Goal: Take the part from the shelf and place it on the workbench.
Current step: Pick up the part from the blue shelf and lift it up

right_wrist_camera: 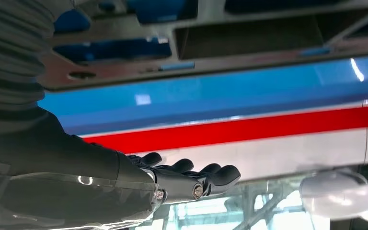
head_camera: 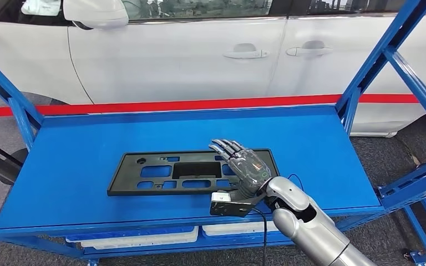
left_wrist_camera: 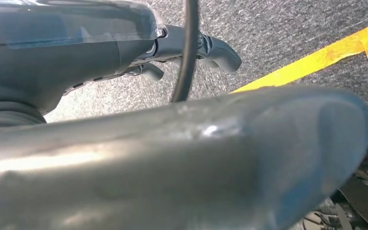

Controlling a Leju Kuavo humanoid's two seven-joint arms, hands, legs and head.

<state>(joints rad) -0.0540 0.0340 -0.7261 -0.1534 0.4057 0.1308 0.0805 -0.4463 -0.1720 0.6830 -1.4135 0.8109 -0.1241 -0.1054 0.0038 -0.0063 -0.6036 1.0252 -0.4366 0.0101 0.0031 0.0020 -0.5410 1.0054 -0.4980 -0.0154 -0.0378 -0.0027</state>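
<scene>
Black part (head_camera: 191, 172) under flat right hand (head_camera: 246, 166).

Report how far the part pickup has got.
Done: the right hand has reached over the right end of the flat black plastic part with cut-outs, fingers extended above it. In hand: nothing gripped; the part lies flat on the blue metal shelf. The left hand hangs over grey floor carpet. Left: grasping, lifting, and carrying the part to the workbench.
</scene>
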